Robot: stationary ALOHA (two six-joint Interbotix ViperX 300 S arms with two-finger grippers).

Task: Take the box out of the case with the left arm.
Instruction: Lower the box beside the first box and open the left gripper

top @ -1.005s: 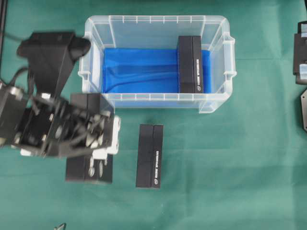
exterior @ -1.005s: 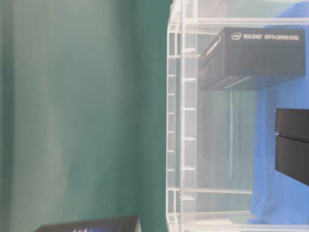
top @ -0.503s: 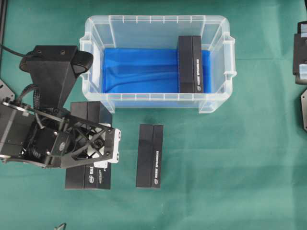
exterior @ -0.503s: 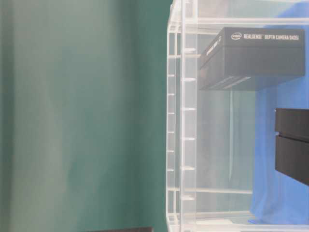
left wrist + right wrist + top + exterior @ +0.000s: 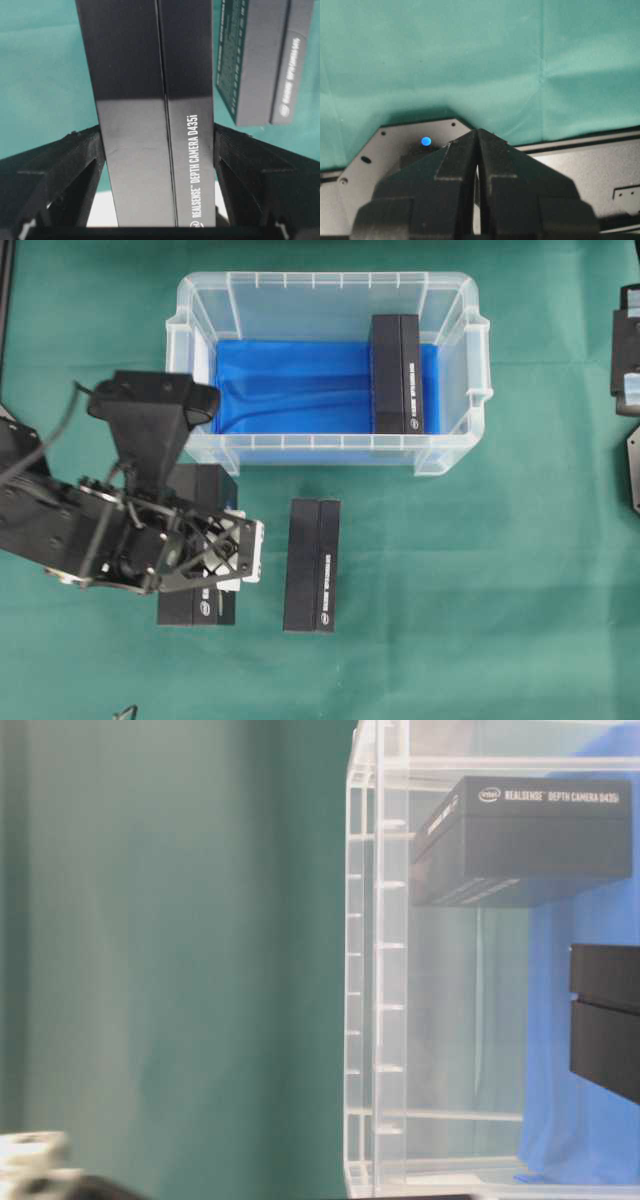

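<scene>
Held box: a black box printed "RealSense Depth Camera D435i" is sitting outside the case, low over the green worktop near its left front corner.
Left hand: the left hand is pinching this box, one black finger pressing on each long side; seen from overhead, the left hand is covering most of the box.
Case: the clear case with the blue sheet is standing at the back of the worktop.
Box in case: another black box is lying on the sheet at the case's right end.
Loose box: a third black box is lying on the worktop in front of the case, just right of the held one.
Right hand: the right hand is pressed together with nothing between its fingers, over a dark plate at the worktop's edge.
</scene>
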